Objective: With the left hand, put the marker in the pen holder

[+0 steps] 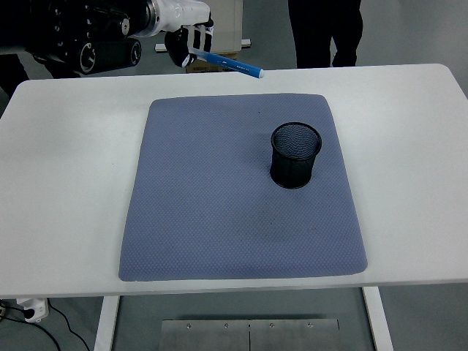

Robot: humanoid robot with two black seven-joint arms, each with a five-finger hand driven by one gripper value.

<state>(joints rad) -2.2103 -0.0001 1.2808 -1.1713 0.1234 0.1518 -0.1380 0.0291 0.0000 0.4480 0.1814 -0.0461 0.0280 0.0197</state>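
Marker held aloft at 11 o'clock, over table's far edge.
Marker [232, 65] was blue w/ a white band, slim, tilted tip-down toward 4 o'clock; left hand [187, 44] gripped its upper end, fingers curled round it. Black mesh pen holder [295, 154] stood upright on grey-blue mat [219, 212] at approx 2 o'clock, well apart from marker. White table [66, 161] under mat; person's dark legs [324, 33] at 12.
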